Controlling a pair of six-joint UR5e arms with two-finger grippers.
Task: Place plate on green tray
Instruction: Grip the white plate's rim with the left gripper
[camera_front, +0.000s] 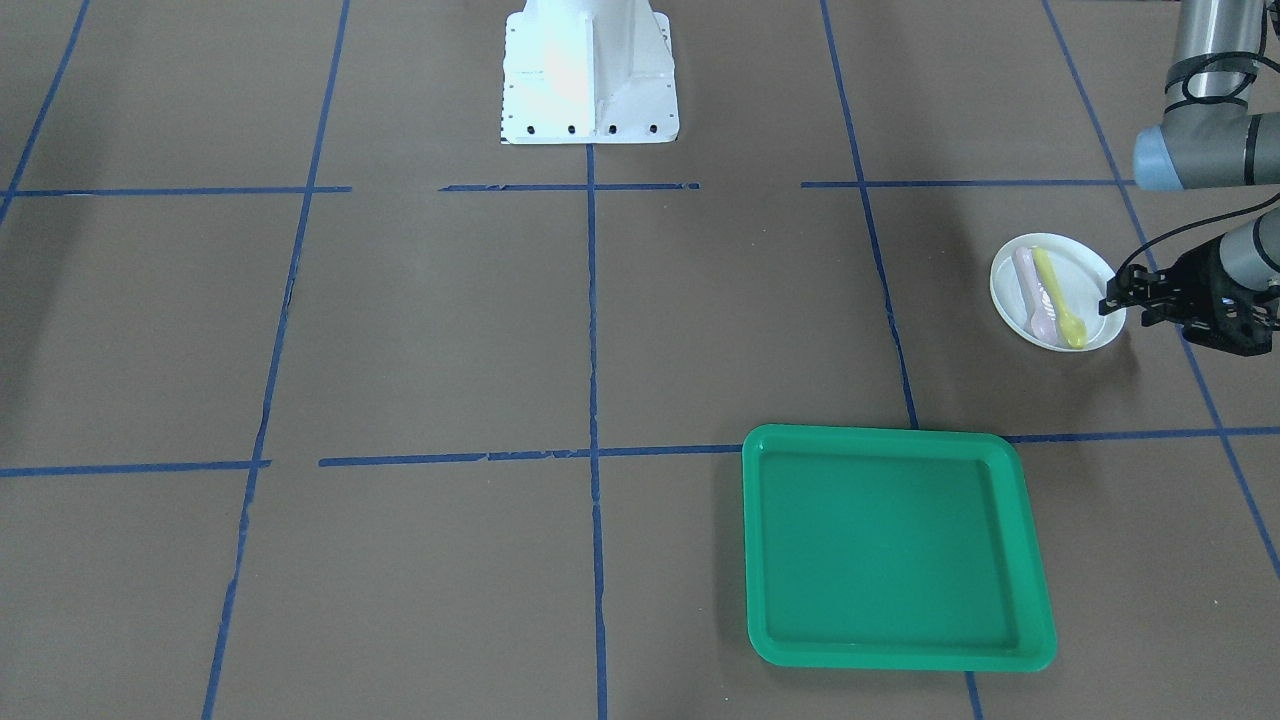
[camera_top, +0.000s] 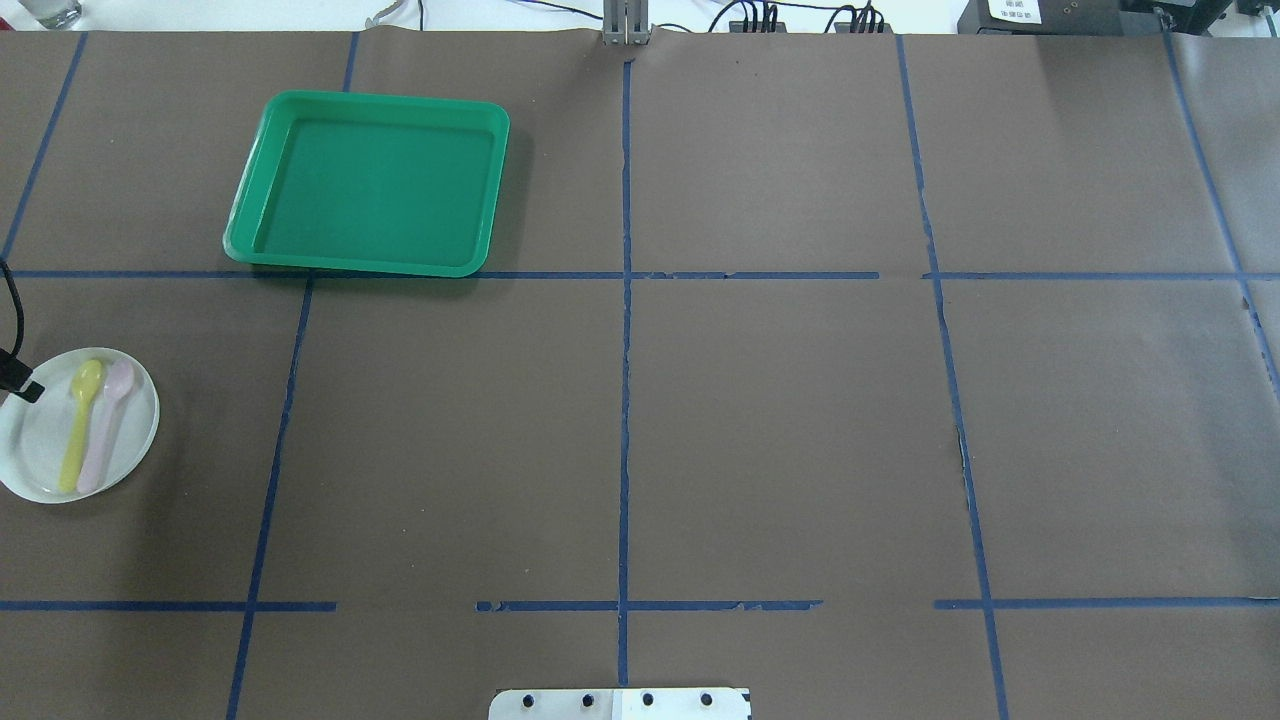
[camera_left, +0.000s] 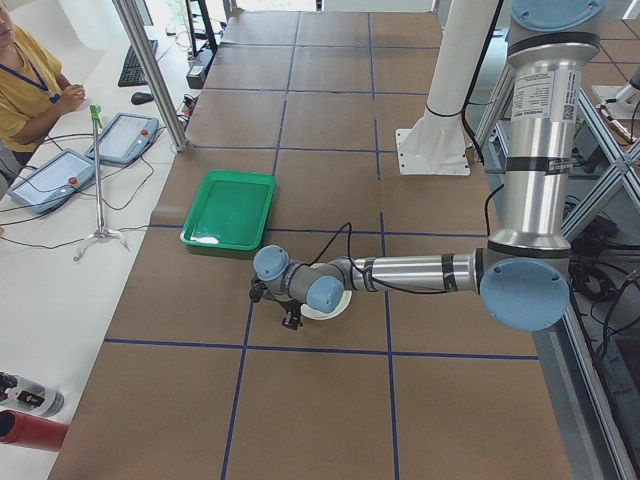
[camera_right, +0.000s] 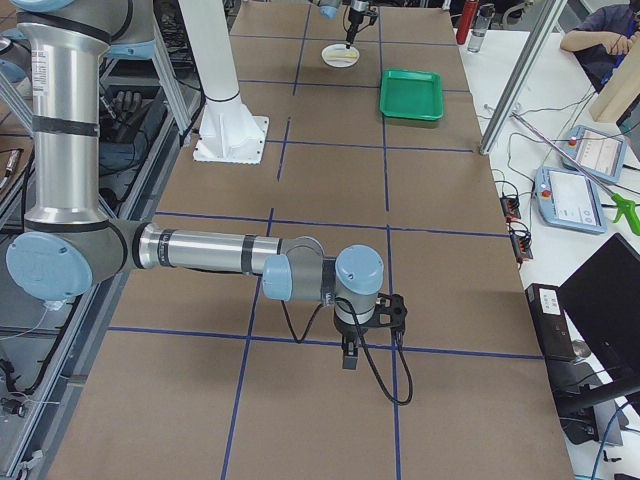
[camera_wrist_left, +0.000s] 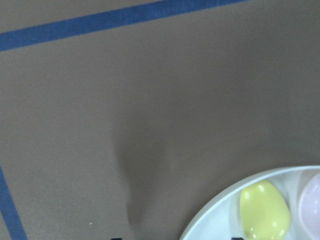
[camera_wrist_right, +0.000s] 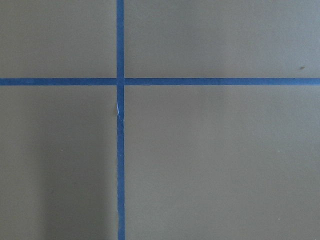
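Note:
The white plate (camera_front: 1088, 272) lies on the brown table at the robot's left, bearing a yellow spoon (camera_front: 1058, 295) and a pale pink spoon (camera_front: 1034, 288). It also shows in the overhead view (camera_top: 40, 445) and the left wrist view (camera_wrist_left: 220, 222). My left gripper (camera_front: 1112, 303) is low at the plate's outer rim, open, with one fingertip (camera_top: 27, 390) over the plate. The green tray (camera_front: 895, 545) lies empty further out on the table, apart from the plate (camera_top: 370, 180). My right gripper (camera_right: 362, 335) hangs over bare table far off; it is open.
The white robot base (camera_front: 590, 75) stands at the table's middle edge. Blue tape lines (camera_top: 625, 300) cross the brown table. Teach pendants (camera_left: 60, 170) and a small stand (camera_left: 98, 180) sit on the white side bench beyond the tray.

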